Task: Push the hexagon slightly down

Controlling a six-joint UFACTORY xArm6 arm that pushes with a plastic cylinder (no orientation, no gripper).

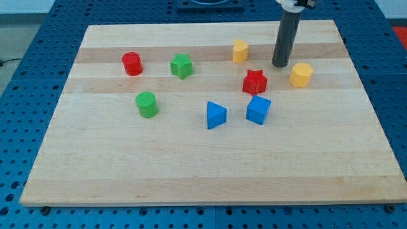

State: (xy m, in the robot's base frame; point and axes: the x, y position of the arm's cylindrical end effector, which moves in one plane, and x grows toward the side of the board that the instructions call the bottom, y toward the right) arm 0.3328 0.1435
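Observation:
The yellow hexagon (301,74) lies on the wooden board (191,165) at the view's right. My tip (280,65) rests on the board just left of the hexagon and slightly above it, with a small gap between them. A red star (254,81) lies just below and left of my tip.
A yellow block (240,50) lies left of my tip. A blue cube (258,109) and a blue triangle (216,115) lie lower down. A green star (181,65), a red cylinder (132,63) and a green cylinder (147,104) lie at the left.

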